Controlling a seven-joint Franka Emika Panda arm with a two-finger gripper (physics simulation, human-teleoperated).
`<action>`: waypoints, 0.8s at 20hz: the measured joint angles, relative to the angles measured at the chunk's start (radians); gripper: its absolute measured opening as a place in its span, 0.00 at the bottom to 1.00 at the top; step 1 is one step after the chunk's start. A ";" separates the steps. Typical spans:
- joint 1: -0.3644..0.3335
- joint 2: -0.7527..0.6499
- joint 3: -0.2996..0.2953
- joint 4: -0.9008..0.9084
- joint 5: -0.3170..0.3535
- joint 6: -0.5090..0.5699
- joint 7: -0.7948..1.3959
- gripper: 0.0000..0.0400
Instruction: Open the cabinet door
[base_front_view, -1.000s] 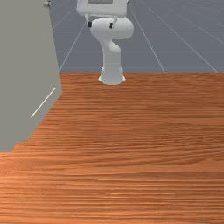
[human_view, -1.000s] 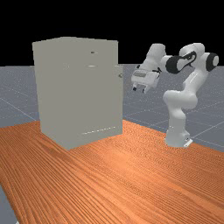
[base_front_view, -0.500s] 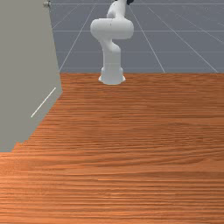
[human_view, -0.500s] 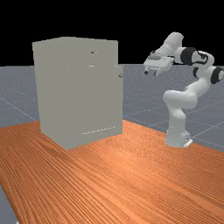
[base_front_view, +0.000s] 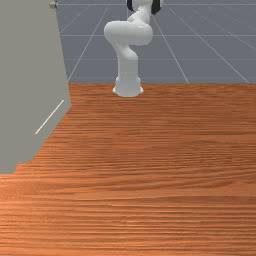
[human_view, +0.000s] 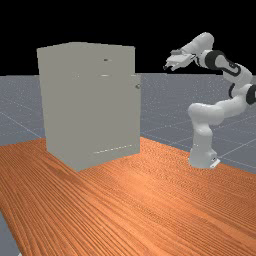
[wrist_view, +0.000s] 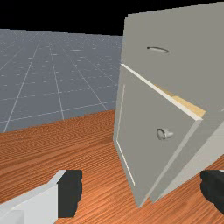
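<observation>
Spread wide with nothing pinched, the gripper (wrist_view: 141, 190) is held in the air, well apart from the door (wrist_view: 140, 113), which is set ajar on the front of the cabinet (wrist_view: 183, 39), at the front view's left. Stiff but fairly light handling may be expected on its hinge, and it is best taken by the knob (wrist_view: 162, 134), small, rounded and perhaps slippery, near the free edge (wrist_view: 169, 162). Beneath, the cabinet is borne by the wooden table (human_view: 150, 200), and a grey gridded floor (wrist_view: 52, 87) is seen beyond.
</observation>
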 joint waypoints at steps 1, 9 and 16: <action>-0.030 -0.005 -0.030 -0.005 -0.021 0.049 0.002 1.00; -0.082 0.090 -0.175 -0.191 -0.061 0.613 0.045 1.00; -0.104 0.154 -0.295 -0.228 -0.102 0.764 -0.042 1.00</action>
